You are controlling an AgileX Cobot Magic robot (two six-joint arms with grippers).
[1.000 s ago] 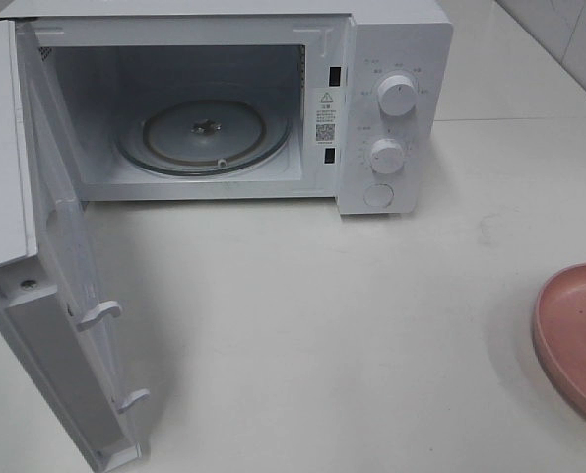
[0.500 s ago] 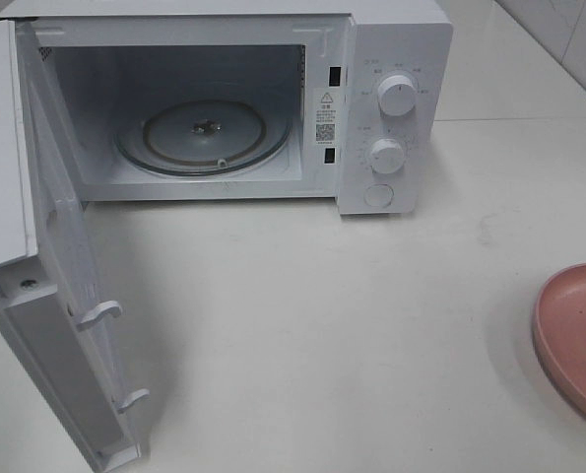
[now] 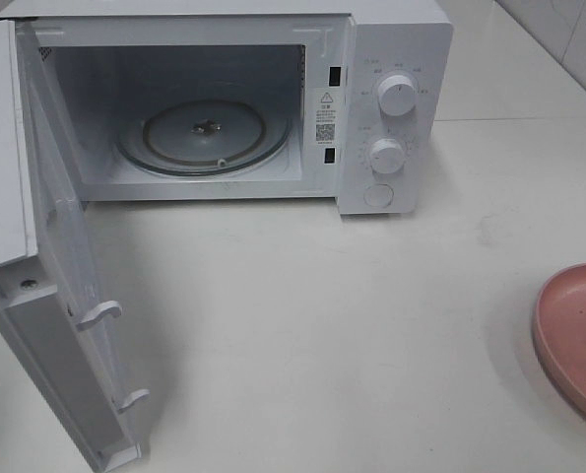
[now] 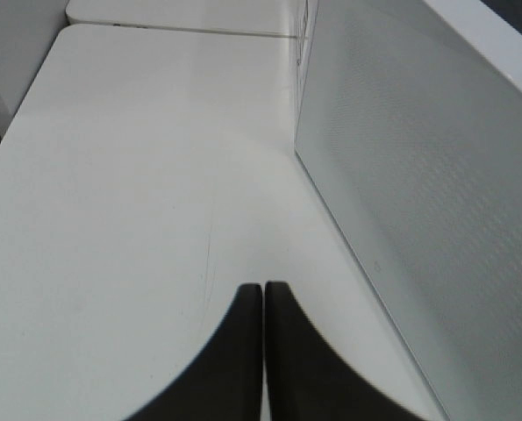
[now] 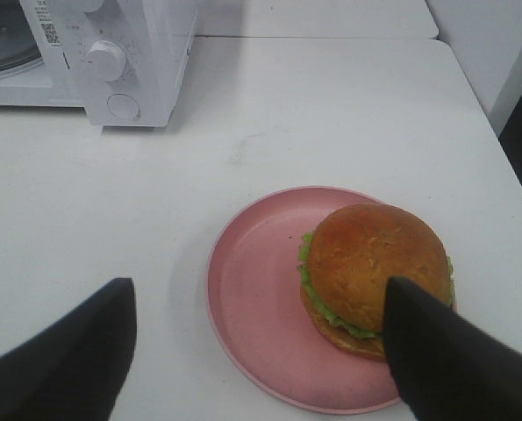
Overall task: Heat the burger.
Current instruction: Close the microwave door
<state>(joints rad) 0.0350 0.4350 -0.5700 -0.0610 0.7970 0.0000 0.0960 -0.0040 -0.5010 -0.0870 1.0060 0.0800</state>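
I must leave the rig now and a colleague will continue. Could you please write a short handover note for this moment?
Left gripper: shut, empty, low over the table beside the open microwave door.
Right gripper: open, empty, hanging above the pink plate.
The burger sits on that plate, toward one side, at the table's right edge; nothing grips it.
Done: the microwave door is swung fully open, and the glass turntable is bare.
Left: grasp the burger, or its plate, put it on the turntable, close the door, turn the knobs.
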